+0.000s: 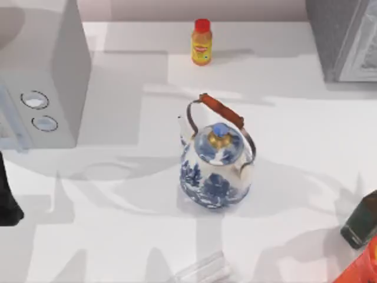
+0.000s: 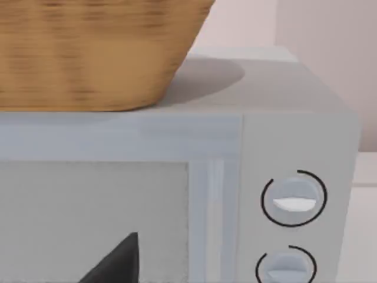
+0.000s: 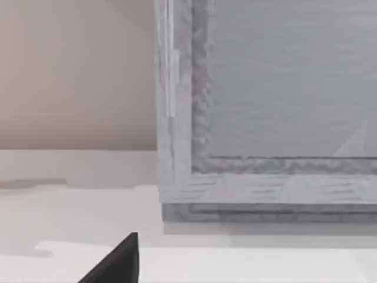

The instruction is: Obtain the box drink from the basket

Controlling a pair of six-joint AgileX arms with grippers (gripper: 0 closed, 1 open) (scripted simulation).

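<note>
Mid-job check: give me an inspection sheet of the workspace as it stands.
Surface: white table, shadowed.
Job's things: woven tan basket atop the grey microwave; box drink nothing seen.
Clutter: blue-and-white porcelain teapot at centre; small orange-yellow bottle with red cap at the far edge; clear object at the near edge.
End effectors: left arm at left edge, right arm out of the top view.
Cables: nothing seen.
Surroundings: grey cabinet at far right.

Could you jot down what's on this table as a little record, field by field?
centre: blue-and-white porcelain teapot with a brown handle, upright
far edge: small orange-yellow bottle with a red cap, standing apart from the teapot
left side: grey microwave with two round knobs
on the microwave: woven wicker basket; contents hidden
box drink: not visible
right rear: grey cabinet
</note>
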